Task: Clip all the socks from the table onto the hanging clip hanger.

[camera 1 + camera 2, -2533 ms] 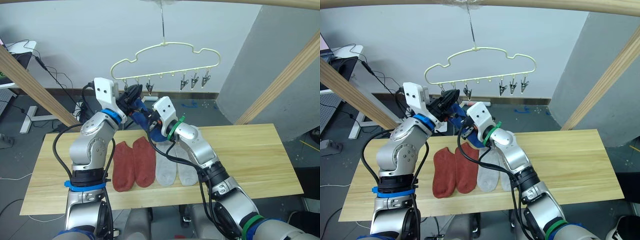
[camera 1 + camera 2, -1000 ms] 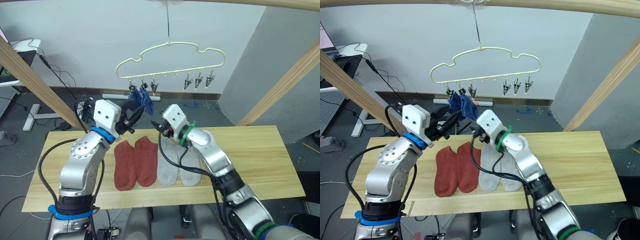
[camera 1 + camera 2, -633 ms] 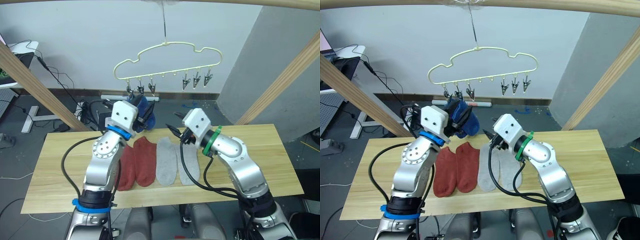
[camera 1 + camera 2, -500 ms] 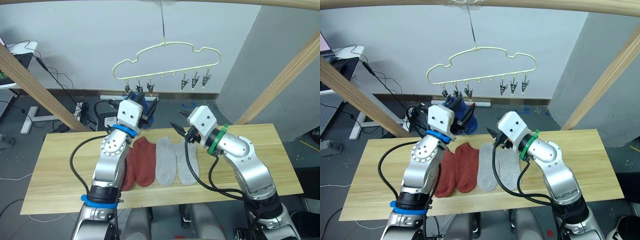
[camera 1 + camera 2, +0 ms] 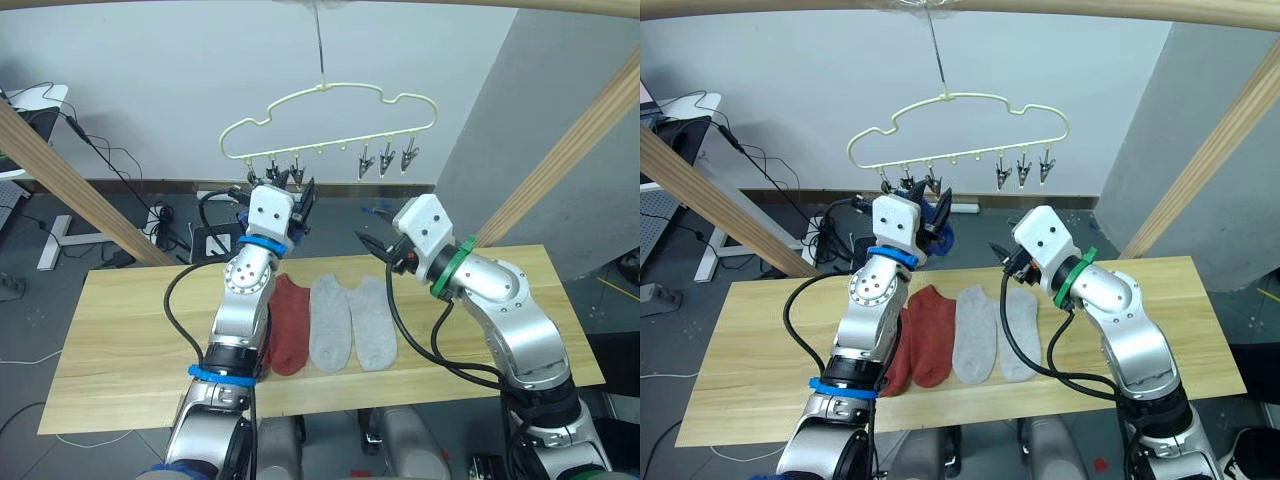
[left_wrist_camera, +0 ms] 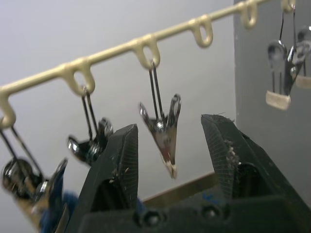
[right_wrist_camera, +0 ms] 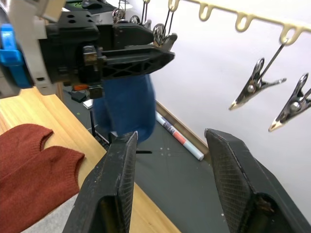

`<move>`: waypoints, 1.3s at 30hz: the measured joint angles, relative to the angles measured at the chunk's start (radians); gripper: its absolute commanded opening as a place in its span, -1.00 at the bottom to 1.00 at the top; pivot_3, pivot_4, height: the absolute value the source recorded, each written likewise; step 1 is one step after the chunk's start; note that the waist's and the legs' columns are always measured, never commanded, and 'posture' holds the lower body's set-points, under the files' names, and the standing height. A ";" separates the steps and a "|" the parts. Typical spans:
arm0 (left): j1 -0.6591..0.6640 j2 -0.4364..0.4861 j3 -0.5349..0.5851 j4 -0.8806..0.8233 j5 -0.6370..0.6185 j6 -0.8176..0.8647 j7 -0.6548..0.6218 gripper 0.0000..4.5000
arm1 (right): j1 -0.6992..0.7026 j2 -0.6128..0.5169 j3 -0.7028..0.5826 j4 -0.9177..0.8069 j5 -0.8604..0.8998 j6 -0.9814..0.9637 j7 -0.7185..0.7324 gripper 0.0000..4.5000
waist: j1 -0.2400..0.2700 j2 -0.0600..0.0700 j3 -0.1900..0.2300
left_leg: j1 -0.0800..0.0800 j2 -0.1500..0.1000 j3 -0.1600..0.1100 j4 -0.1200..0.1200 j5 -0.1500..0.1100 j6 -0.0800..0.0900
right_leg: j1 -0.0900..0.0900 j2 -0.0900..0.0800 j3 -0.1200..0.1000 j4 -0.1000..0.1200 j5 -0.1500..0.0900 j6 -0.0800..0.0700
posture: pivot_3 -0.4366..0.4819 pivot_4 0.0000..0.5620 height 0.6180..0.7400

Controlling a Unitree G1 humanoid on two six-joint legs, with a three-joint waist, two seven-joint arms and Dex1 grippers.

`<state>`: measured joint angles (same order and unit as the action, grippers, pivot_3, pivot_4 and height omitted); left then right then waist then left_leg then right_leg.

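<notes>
left gripper [image 6: 170,160] raised beneath clip hanger [image 5: 320,110]

Socks [image 5: 330,325] lie side by side mid-tabletop [image 5: 120,340]. The hanger [image 5: 325,115] hangs above and behind them, two socks [image 7: 127,109] clipped at its left end.

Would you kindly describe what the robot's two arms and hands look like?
Both arms are silver-grey metal with rounded joint housings and loose black cables looping alongside. The left arm carries blue bands, the right arm a green band. Each wrist ends in a white boxy block. The left hand and right hand each have two black fingers with ridged inner faces.
</notes>
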<state>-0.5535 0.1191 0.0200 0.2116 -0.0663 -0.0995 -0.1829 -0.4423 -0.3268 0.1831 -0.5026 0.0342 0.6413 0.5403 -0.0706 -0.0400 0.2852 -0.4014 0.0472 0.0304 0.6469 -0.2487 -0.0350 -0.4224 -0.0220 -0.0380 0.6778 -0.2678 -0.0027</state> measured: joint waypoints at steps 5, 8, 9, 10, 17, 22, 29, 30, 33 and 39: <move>-0.023 -0.009 0.016 0.012 -0.001 -0.004 0.022 0.02 | -0.006 -0.001 -0.002 0.005 0.023 -0.014 0.000 0.02 | -0.008 0.000 0.000 | 0.000 0.000 0.000 0.000 0.000 0.000 | 0.000 0.000 0.000 0.000 0.000 0.000 | -0.49 0.01 1.00; -0.029 -0.011 0.017 0.020 -0.001 -0.004 0.025 0.02 | -0.011 -0.006 -0.002 0.009 0.028 -0.023 0.000 0.02 | -0.011 0.000 0.000 | 0.000 0.000 0.000 0.000 0.000 0.000 | 0.000 0.000 0.000 0.000 0.000 0.000 | -0.49 0.01 1.00; -0.031 -0.012 0.017 0.022 -0.002 -0.004 0.025 -0.06 | -0.011 -0.006 -0.002 0.009 0.028 -0.024 0.000 0.03 | -0.012 0.000 0.000 | 0.000 0.000 0.000 0.000 0.000 0.000 | 0.000 0.000 0.000 0.000 0.000 0.000 | -0.49 0.01 1.00; -0.031 -0.013 0.017 0.023 -0.002 -0.004 0.024 -0.14 | -0.011 -0.006 -0.002 0.009 0.029 -0.025 0.000 0.03 | -0.012 0.000 0.000 | 0.000 0.000 0.000 0.000 0.000 0.000 | 0.000 0.000 0.000 0.000 0.000 0.000 | -0.49 0.01 1.00; -0.042 -0.014 0.017 0.030 -0.004 -0.004 0.020 -0.92 | -0.011 -0.008 -0.002 0.015 0.032 -0.028 0.000 0.03 | -0.013 0.000 0.000 | 0.000 0.000 0.000 0.000 0.000 0.000 | 0.000 0.000 0.000 0.000 0.000 0.000 | -0.49 0.01 1.00; -0.042 -0.009 0.017 0.029 -0.004 -0.003 0.019 -0.97 | 0.039 0.000 0.002 0.022 0.029 -0.032 -0.025 0.19 | -0.012 0.000 0.000 | 0.000 0.000 0.000 0.000 0.000 0.000 | 0.000 0.000 0.000 0.000 0.000 0.000 | -0.46 0.00 1.00; -0.043 0.033 0.027 0.023 -0.008 0.013 -0.012 -0.97 | 0.199 0.058 0.080 0.243 -0.056 -0.063 -0.155 1.00 | -0.014 0.000 0.000 | 0.001 0.001 0.001 0.000 0.000 0.000 | 0.000 0.000 0.001 0.001 0.000 0.000 | -0.42 0.00 1.00; -0.043 0.037 0.028 0.022 -0.010 0.016 -0.019 -0.97 | 0.206 0.075 0.083 0.281 -0.063 -0.075 -0.172 1.00 | -0.014 0.000 0.000 | 0.001 0.001 0.001 0.000 0.000 0.000 | 0.000 0.000 0.001 0.001 0.000 0.000 | -0.42 0.00 1.00; -0.043 0.043 0.028 0.018 -0.014 0.030 -0.034 -0.97 | 0.213 0.122 0.095 0.401 -0.088 -0.127 -0.214 1.00 | -0.014 0.000 0.000 | 0.001 0.001 0.001 0.000 0.000 0.000 | 0.000 0.001 0.000 0.001 0.000 0.000 | -0.40 0.00 1.00; -0.042 0.052 0.028 0.003 -0.016 0.048 -0.051 -0.97 | 0.168 0.179 0.095 0.602 -0.105 -0.218 -0.253 1.00 | -0.012 0.000 0.000 | 0.001 0.000 0.001 0.000 0.000 -0.001 | 0.000 0.000 0.001 0.001 0.000 0.000 | -0.40 0.00 1.00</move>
<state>-0.5959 0.1711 0.0481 0.2148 -0.0822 -0.0511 -0.2337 -0.2738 -0.1475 0.2782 0.0995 -0.0706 0.4228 0.2869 -0.0830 -0.0404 0.2850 -0.4003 0.0477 0.0314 0.6468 -0.2484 -0.0355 -0.4222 -0.0216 -0.0372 0.6785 -0.2679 -0.0026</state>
